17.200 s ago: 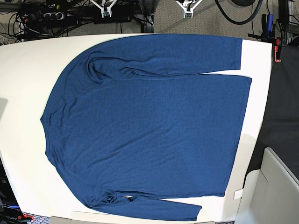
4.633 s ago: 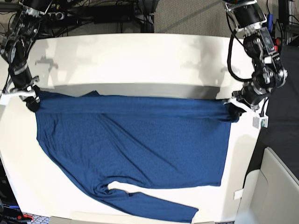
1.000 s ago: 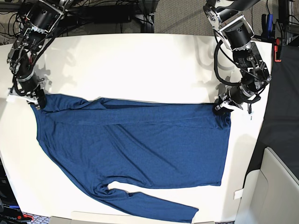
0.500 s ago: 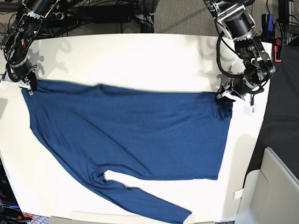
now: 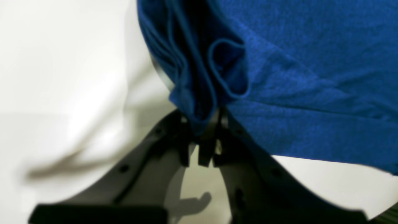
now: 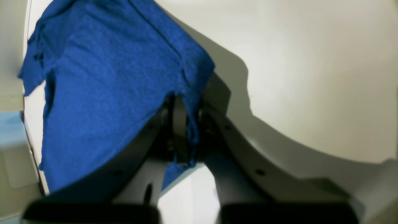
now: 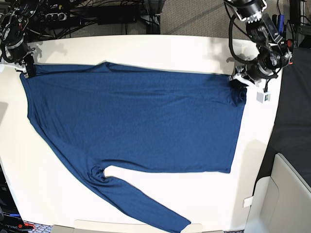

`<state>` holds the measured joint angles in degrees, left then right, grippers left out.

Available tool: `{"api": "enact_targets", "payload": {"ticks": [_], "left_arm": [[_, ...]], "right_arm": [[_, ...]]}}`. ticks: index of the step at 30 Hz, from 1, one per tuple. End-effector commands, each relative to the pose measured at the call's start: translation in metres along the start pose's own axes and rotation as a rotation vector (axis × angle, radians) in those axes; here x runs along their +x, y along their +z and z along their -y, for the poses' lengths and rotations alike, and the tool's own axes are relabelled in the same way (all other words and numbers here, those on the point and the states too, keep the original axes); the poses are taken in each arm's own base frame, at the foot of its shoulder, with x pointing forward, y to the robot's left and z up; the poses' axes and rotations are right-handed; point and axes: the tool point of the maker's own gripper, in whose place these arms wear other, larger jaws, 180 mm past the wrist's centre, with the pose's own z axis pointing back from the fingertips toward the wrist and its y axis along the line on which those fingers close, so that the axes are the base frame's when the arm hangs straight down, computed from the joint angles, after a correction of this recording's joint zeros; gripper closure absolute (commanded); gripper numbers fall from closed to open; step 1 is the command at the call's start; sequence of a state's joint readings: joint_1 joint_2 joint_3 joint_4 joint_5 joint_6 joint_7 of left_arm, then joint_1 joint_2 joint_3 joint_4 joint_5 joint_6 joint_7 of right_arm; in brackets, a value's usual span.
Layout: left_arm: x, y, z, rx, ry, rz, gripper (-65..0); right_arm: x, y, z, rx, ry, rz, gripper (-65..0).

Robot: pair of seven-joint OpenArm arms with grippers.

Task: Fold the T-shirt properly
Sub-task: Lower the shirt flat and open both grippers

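Shirt (image 7: 136, 116) lies spread flat on the white table (image 7: 146, 48), top edge stretched taut between the two hands, one sleeve trailing toward the near edge and cut off at the bottom of the base view. Left hand (image 7: 238, 81), on the right side of the base view, is clamped on a bunched corner of the shirt; the left wrist view shows several folded layers pinched between its closed tips (image 5: 202, 130), though that frame is blurred and how many layers are caught can't be told. Right hand (image 7: 23, 70), at the far left of the base view, is clamped on the opposite corner; the right wrist view shows cloth squeezed between the closed tips (image 6: 183, 130) with a small flap hanging below them. Most of the right arm is cropped by the frame edge, and only the end of it shows in the base view. The second sleeve can't be made out in any view, likely under the body or folded along the top edge, can't tell which. Neckline isn't clearly visible. Cables and a power strip (image 7: 58, 17) sit on the floor beyond the table, partly cut off at the top.
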<state>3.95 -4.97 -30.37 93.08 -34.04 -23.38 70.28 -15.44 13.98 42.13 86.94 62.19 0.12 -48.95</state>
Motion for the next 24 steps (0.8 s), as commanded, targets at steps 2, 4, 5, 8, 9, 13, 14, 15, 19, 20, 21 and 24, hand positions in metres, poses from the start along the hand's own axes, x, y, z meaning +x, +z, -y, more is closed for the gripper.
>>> {"api": "enact_targets", "payload": {"ticks": [2,4,5,8,9,13,14,15,19,20,21,24], "left_arm": [[0.005,0.011,-0.003,0.021,-0.033,0.025,-1.2],[-0.008,0.018,-0.007,0.04,-0.044,0.008,-1.2],[-0.011,0.021,-0.008,0.048,-0.051,0.005,-1.2],[-0.024,0.032,-0.01,0.068,-0.077,-0.015,-1.2],[-0.028,0.034,-0.011,0.073,-0.08,-0.02,-1.2],[-0.035,0.036,-0.013,0.077,-0.078,-0.033,-1.2],[-0.035,0.035,-0.012,0.076,-0.076,-0.034,-1.2],[-0.034,0.035,-0.012,0.075,-0.077,-0.031,-1.3],[-0.034,0.033,-0.008,0.065,-0.086,-0.037,-3.3],[-0.036,0.032,-0.005,0.06,-0.089,-0.048,-5.2],[-0.04,0.032,-0.005,0.06,-0.089,-0.071,-7.6],[-0.045,0.033,-0.006,0.064,-0.091,-0.105,-15.0]], "right_arm": [[0.009,0.012,-0.003,0.0,0.04,0.019,-0.1],[0.008,0.022,-0.004,-0.003,0.074,0.019,-0.1],[0.007,0.025,-0.004,-0.004,0.087,0.019,-0.1],[0.009,0.042,0.001,-0.024,0.115,0.032,-0.1],[0.01,0.046,0.003,-0.031,0.124,0.036,-0.1],[0.016,0.06,0.006,-0.047,0.151,0.059,-0.1],[0.018,0.062,0.006,-0.048,0.152,0.065,-0.2],[0.019,0.062,0.005,-0.048,0.155,0.07,-0.2],[0.021,0.061,0.003,-0.045,0.154,0.079,-2.8],[0.023,0.061,0.003,-0.045,0.15,0.085,-5.3],[0.026,0.064,0.006,-0.052,0.142,0.097,-8.7],[0.026,0.07,0.012,-0.062,0.098,0.119,-17.7]]}}
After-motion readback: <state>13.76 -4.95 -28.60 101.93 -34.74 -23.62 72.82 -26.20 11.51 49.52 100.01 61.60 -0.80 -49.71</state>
